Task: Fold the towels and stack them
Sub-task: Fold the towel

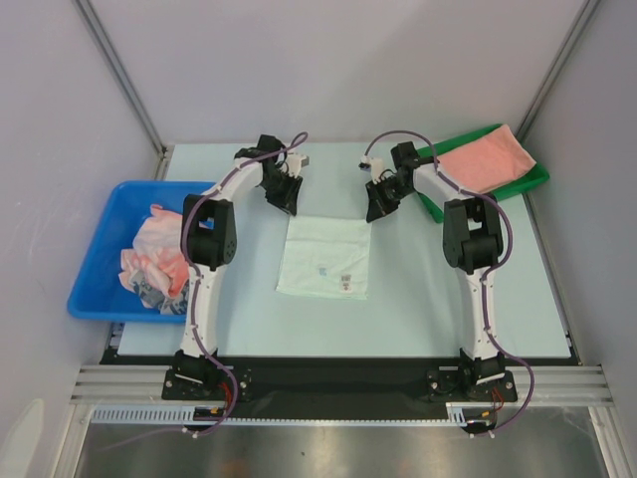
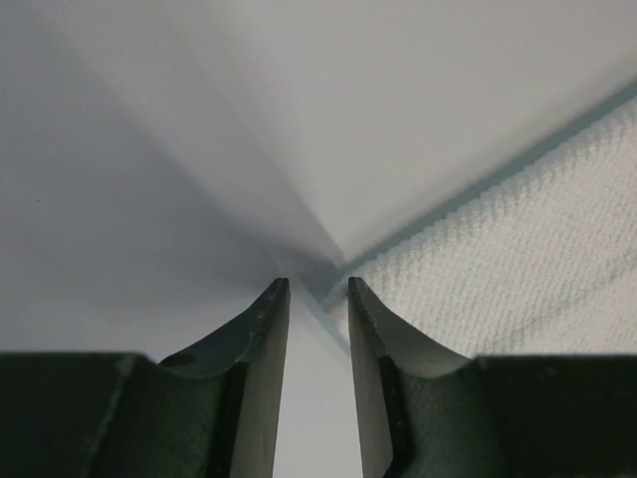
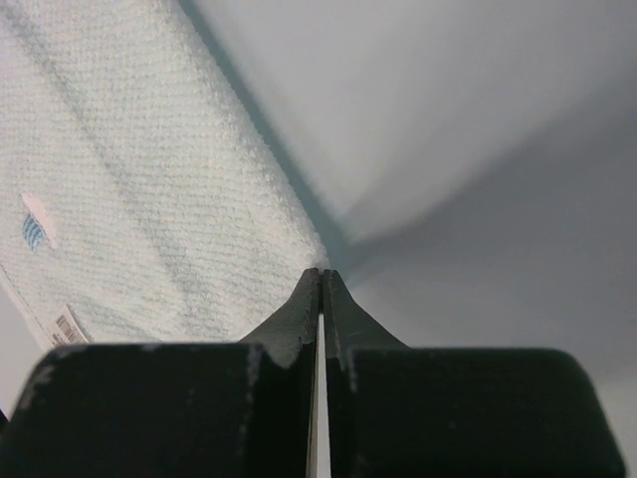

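- The step in hand looks like the start of a fold. The mint-white towel (image 1: 324, 257) lies flat at the middle of the surface (image 1: 438, 299), spread out as a single layer and not yet folded.
- One folded pink towel (image 1: 485, 159) lies on the green tray (image 1: 538, 176) at the far right. The crumpled towels (image 1: 154, 261) sit in the blue bin (image 1: 100, 269) at the left, so most of the task appears to lie ahead.
- The left tool (image 1: 286, 196) is at the towel's far-left corner. Its fingers are parted by a narrow gap with nothing between them, and the corner of the cloth lies just beside the right finger.
- The right tool (image 1: 379, 206) is at the far-right corner with its fingers pressed together. The cloth's corner lies right at the tips, pinched between them.
- The next move probably calls for a pinch on the far-left corner too. The left tool would need to settle over its corner and close, while the right tool would keep its fingers closed. Both could then carry the far edge toward the near edge together, keeping level so the fold lands square.
- Both arms reach forward from their bases and bend inward at the elbow. The wrists tip down, so the tools point at the surface on either side of the towel's far edge.
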Motion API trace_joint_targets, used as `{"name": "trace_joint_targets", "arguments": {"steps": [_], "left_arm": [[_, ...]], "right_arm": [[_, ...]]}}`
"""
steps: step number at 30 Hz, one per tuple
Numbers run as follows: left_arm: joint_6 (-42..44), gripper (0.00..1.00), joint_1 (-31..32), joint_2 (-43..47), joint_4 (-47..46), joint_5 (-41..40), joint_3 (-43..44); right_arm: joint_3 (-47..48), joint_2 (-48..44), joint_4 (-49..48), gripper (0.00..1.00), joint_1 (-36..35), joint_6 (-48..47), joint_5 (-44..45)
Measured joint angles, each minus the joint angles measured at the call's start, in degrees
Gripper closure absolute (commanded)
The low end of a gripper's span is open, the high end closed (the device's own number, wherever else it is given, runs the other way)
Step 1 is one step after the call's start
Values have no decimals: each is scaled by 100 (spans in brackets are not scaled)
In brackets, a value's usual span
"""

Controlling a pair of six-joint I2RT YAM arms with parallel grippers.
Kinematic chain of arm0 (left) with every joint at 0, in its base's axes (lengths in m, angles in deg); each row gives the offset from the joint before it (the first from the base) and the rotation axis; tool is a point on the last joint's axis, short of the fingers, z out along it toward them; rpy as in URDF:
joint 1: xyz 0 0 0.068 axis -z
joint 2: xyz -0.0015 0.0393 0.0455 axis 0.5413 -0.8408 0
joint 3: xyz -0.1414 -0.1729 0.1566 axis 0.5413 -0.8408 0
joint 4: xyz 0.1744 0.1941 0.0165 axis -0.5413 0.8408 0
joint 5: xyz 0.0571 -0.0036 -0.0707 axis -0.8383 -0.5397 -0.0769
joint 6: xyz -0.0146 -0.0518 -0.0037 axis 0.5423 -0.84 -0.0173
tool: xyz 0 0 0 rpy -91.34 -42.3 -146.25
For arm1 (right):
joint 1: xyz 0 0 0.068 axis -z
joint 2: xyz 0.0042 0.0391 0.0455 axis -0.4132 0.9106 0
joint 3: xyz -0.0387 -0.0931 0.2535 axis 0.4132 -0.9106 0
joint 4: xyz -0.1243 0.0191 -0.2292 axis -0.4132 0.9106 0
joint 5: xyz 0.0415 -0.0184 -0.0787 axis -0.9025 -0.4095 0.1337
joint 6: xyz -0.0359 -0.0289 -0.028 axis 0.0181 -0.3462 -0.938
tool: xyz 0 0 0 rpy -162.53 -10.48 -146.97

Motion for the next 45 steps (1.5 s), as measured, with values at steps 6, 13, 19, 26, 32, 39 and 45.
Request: {"name": "trace_joint_targets", "arguments": {"steps": [6,13,19,26,32,39,45], "left_arm": [[59,73,0,-103,59,24,166],[157,70,0,-109,151,155,164],[190,73,0,-109,168,236,131],[-31,66,-20,-85,50,114,131],[-199,59,-151,-33,-138,284,70],[-118,57,-170,-15,-33,382,-50],[-98,57,-138,42,-63,507,-160]], "right_arm": [[42,68,72,100,4,-20,4],[42,72,120,100,11,-24,2],[42,98,133,100,11,-24,2],[83,136,177,100,11,-57,4],[83,136,212,100,11,-83,7],[83,136,212,100,11,-101,4],[83,136,214,100,11,-103,4]]}}
